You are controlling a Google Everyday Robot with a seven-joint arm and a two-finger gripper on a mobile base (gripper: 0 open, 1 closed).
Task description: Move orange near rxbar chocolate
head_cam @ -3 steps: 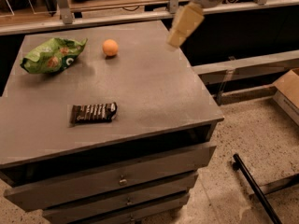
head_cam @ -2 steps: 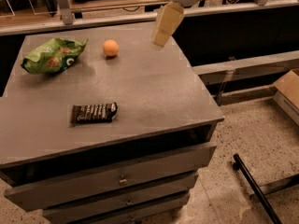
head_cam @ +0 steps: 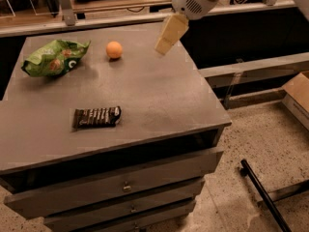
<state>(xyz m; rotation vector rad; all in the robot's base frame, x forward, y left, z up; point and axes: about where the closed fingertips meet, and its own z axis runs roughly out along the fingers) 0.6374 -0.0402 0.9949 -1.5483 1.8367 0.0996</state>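
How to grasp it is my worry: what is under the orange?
Only bare grey tabletop; the contact spot is hidden by the orange. The gripper hangs right of it, above the tabletop.

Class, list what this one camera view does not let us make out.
All in the camera view:
gripper, near the cabinet top's back right, right of the orange: its arm is cut off by the top edge.
rxbar chocolate: wrapper lettering too small to read.
lowest drawer: cut off by the bottom edge.
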